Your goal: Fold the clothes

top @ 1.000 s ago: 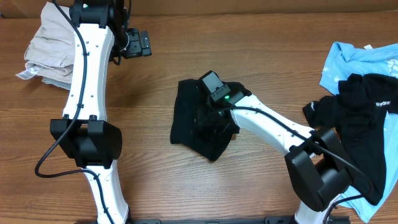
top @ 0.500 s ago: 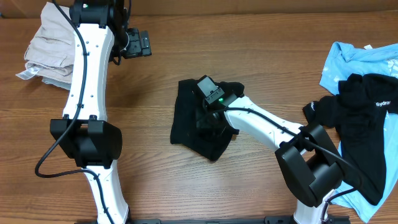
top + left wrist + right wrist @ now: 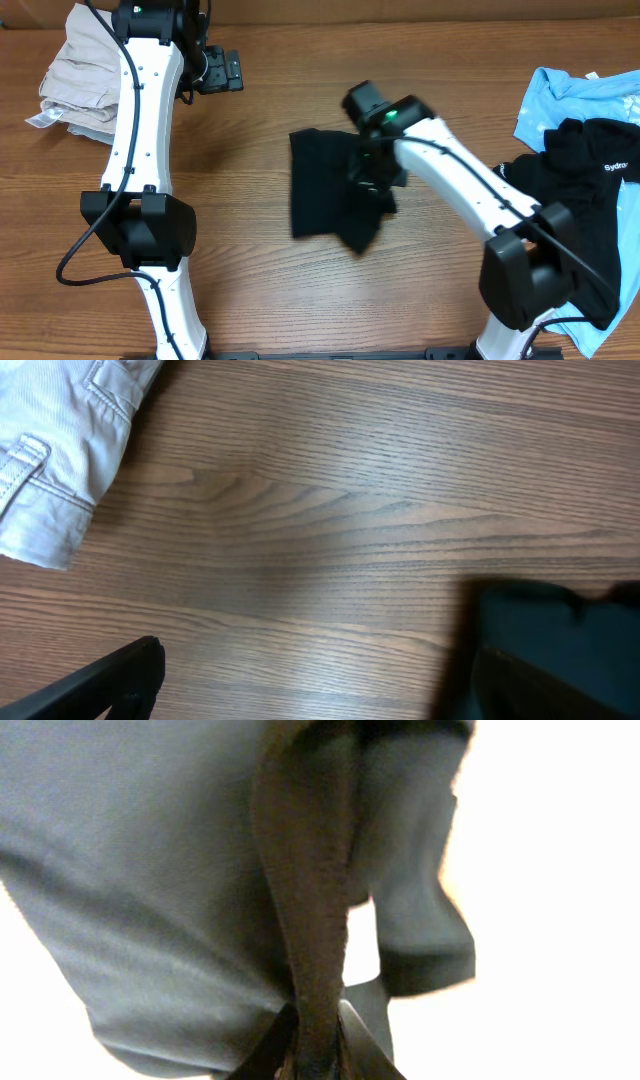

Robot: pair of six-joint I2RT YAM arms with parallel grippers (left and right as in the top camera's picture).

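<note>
black t-shirt point(image 3: 320, 195) was found mid-desk, apparently partly lifted, with a ridge of its cloth clamped tight in the right claw point(image 3: 318, 1048). left claw point(image 3: 224, 70) was held wide apart and empty over bare desk point(image 3: 300, 300), near the beige shorts point(image 3: 75, 75) at far left. fabric was judged light, limp, not fragile and not slippery. draping and bunching were expected, so a mid-panel pinch was rated poor for a clean fold, and a hem or shoulder corner was preferred. five garments were counted: one black t-shirt, one lettered black shirt point(image 3: 585, 200) laid over one light blue shirt point(image 3: 565, 95) at right, and one beige shorts over one grey-blue garment.
</note>
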